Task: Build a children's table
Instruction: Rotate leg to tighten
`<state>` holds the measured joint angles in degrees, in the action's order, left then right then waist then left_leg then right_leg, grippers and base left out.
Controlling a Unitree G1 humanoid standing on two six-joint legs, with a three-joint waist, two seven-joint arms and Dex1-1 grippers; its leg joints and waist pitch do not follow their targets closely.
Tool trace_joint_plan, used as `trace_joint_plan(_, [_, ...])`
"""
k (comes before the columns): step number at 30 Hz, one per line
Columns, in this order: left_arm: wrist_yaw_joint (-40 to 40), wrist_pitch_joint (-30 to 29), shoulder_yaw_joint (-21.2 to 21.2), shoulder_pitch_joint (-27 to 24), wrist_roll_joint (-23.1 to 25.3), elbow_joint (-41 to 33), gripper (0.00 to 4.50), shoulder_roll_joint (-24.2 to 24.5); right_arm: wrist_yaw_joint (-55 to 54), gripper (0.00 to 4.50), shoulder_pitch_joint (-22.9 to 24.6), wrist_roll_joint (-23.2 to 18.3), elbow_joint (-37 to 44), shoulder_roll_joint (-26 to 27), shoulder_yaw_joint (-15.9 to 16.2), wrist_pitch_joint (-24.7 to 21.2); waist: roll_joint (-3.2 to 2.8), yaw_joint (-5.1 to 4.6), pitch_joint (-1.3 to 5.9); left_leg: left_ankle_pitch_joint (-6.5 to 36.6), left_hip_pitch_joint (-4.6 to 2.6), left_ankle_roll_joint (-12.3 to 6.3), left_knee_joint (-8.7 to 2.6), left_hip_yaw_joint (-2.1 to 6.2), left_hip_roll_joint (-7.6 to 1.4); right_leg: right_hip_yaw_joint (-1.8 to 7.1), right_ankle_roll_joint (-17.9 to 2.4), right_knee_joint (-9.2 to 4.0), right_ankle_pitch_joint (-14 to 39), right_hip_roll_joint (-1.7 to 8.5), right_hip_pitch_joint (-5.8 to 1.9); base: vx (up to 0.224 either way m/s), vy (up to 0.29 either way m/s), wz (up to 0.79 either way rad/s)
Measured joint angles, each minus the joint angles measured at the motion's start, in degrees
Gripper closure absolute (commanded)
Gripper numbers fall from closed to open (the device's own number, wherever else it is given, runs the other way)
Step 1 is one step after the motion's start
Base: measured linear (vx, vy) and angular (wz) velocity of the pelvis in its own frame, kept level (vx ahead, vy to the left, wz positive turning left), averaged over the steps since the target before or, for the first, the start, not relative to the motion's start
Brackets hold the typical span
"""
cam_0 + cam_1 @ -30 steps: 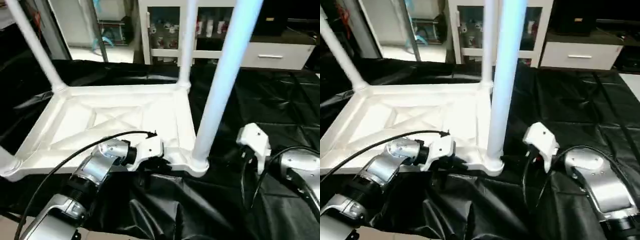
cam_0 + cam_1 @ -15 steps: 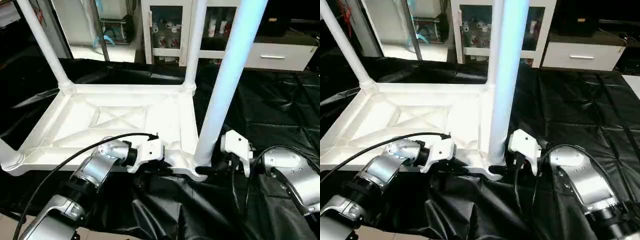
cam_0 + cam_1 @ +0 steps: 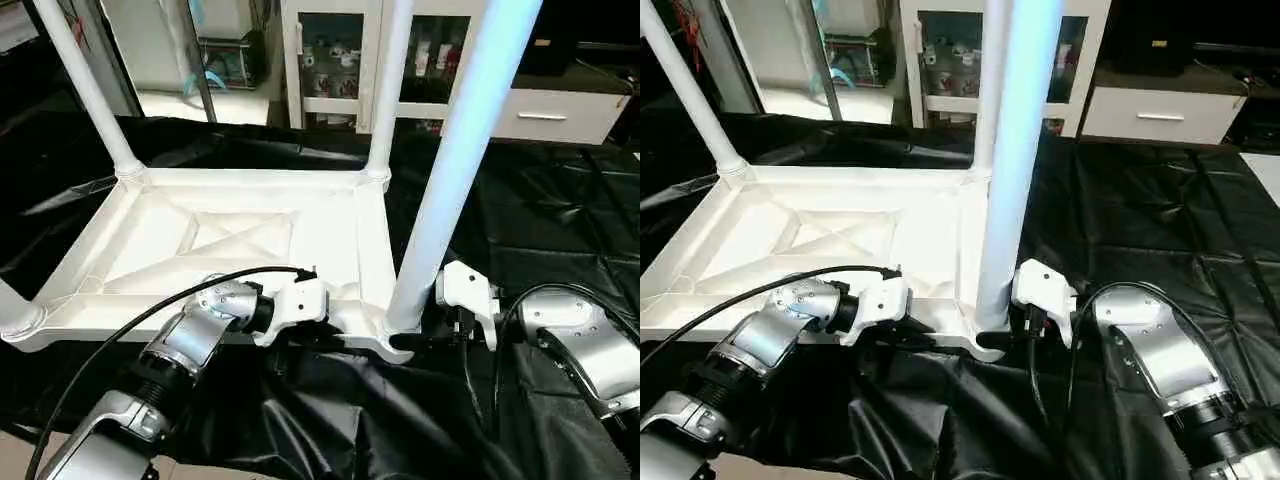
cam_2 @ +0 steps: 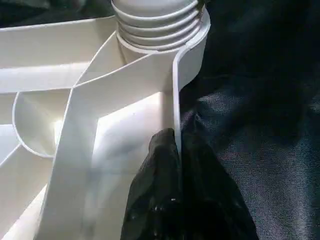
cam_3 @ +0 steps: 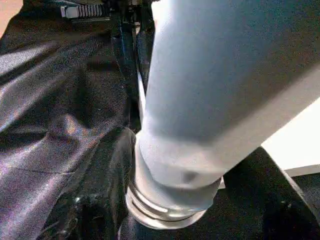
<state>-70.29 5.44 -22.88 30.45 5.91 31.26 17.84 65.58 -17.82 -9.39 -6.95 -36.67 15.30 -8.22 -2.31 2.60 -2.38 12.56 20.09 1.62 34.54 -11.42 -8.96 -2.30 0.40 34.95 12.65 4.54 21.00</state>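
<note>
Left gripper point(image 4: 175, 165) pinched shut on the thin side wall of the upside-down tabletop point(image 3: 240, 235) at lower middle; right gripper point(image 5: 175, 200) spread around the base of the near leg point(image 3: 455, 165), hard to tell if squeezing. Looks like screwing that last leg in, so next needs a firm squeeze and a twist. Black sheet point(image 3: 560, 210) underneath, white cabinet point(image 3: 340, 60) at the top.

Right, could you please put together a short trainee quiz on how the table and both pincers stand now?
1. True or false: the tabletop lies with its ribbed underside up.
2. What does the left pincer pinch? A) a leg B) the tabletop's rim C) a screwdriver
3. Fill in: the right pincer is at the base of the near-right ___.
Key: 1 true; 2 B; 3 leg.
</note>
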Motion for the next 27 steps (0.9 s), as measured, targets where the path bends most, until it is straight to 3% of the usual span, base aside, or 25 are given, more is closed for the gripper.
trace_joint_plan(9, [1.25, -0.30, 0.45, -0.65, 0.14, -0.18, 4.50, 0.01, -0.99, 2.14, 0.33, 0.04, -0.94, 1.13, -0.26, 0.14, 0.25, -0.13, 0.19, 0.00, -0.04, 0.00, -0.06, 0.00, 0.00, 0.01, 0.03, 0.00, 0.02, 0.00, -0.05, 0.000, 0.000, 0.00])
trace_joint_plan(11, [4.03, -1.89, 1.98, -0.32, 0.62, 1.16, 4.50, -0.39, -7.19, 2.14, 0.33, 0.69, -3.07, 5.40, -1.48, -1.37, 0.53, -0.86, 0.35, 0.00, -0.07, 0.02, -0.10, -0.01, 0.00, 0.00, 0.04, 0.05, 0.02, -0.01, -0.09, 0.000, 0.000, 0.00])
trace_joint_plan(16, [9.82, -5.07, 3.50, 2.29, 0.93, 5.36, 4.50, -3.03, -19.11, 2.15, -0.04, 1.17, -6.01, 11.69, -4.22, -4.83, 0.56, -2.51, 0.35, 0.00, -0.23, 0.02, -0.07, 0.03, 0.05, 0.03, 0.23, -0.16, 0.13, 0.01, 0.14, 0.000, 0.000, 0.00])
trace_joint_plan(22, [17.98, -6.38, 5.00, 6.55, 2.21, 11.95, 4.50, -6.00, -37.08, 2.18, -2.89, 5.51, -9.96, 21.45, -5.92, -7.01, 0.61, -3.76, 0.31, 0.00, 0.12, 0.03, -0.08, 0.04, 0.09, 0.04, 0.23, -0.23, 0.13, 0.03, 0.70, 0.000, 0.000, 0.00])
trace_joint_plan(27, [25.49, -9.07, 5.74, 9.39, 3.07, 15.22, 4.50, -8.78, -54.70, 2.18, -6.98, 7.34, -15.27, 30.62, -8.09, -8.67, 0.48, -4.05, 0.31, 0.00, 0.28, 0.03, -0.17, 0.06, 0.09, -0.01, 0.21, -0.55, 0.12, 0.02, 0.95, 0.000, 0.000, 0.00])
